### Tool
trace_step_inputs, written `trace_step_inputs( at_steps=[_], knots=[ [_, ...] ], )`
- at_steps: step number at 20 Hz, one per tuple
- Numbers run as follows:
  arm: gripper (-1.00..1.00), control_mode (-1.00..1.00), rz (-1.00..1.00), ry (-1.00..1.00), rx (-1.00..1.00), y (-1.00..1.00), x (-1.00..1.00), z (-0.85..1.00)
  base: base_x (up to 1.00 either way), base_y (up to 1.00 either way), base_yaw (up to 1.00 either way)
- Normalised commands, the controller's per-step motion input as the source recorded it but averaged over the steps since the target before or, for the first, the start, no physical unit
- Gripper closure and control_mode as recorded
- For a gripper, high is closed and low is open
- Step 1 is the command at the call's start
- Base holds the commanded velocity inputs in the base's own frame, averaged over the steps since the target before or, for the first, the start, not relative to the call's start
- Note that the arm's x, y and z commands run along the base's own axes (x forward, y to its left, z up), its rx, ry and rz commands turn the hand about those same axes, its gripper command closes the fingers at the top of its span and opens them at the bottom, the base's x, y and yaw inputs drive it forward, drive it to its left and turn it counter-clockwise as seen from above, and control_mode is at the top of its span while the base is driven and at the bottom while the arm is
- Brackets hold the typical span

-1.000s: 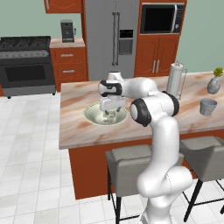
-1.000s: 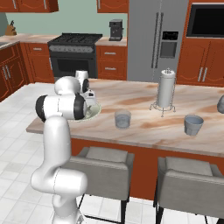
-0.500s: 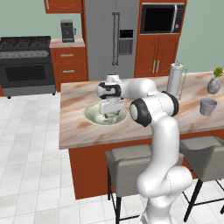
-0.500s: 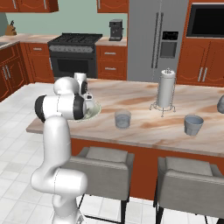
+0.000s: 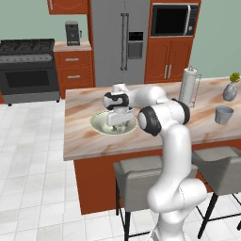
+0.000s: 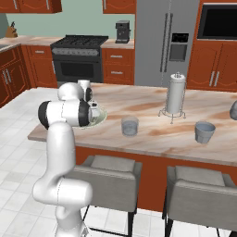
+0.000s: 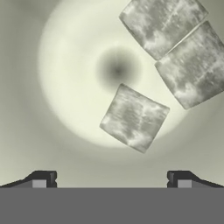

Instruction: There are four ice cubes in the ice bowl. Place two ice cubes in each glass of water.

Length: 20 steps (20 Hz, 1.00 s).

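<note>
While the white arm bends down over the marble island, its gripper hangs low inside the ice bowl with jaws spread wide and nothing between them. Directly beneath lie three frosty, mottled ice cubes, two touching, on the smooth cream floor. Farther along the counter stand a clear glass of water, a paper-towel holder and a second glass.

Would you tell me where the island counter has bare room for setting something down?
Bare counter lies between the near glass and the paper towel holder, and between the two glasses. It is crowded at the ice bowl, where the open gripper hangs over the ice cubes.
</note>
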Motion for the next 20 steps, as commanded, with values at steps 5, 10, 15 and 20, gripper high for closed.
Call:
trace_step_inputs(
  at_steps=[5,10,15,20],
  knots=[
    [-1.0,-1.0,0.01,0.0,-0.04,0.0,0.07,-0.04,0.0,0.0,0.0],
    [-1.0,-1.0,0.0,0.0,-0.02,0.0,0.11,-0.13,0.0,0.0,0.0],
    [-1.0,-1.0,0.0,0.01,0.0,0.01,0.1,-0.13,0.0,0.0,0.0],
    [-1.0,-1.0,0.0,0.01,0.0,0.01,0.1,-0.14,0.0,0.0,0.0]
  ],
)
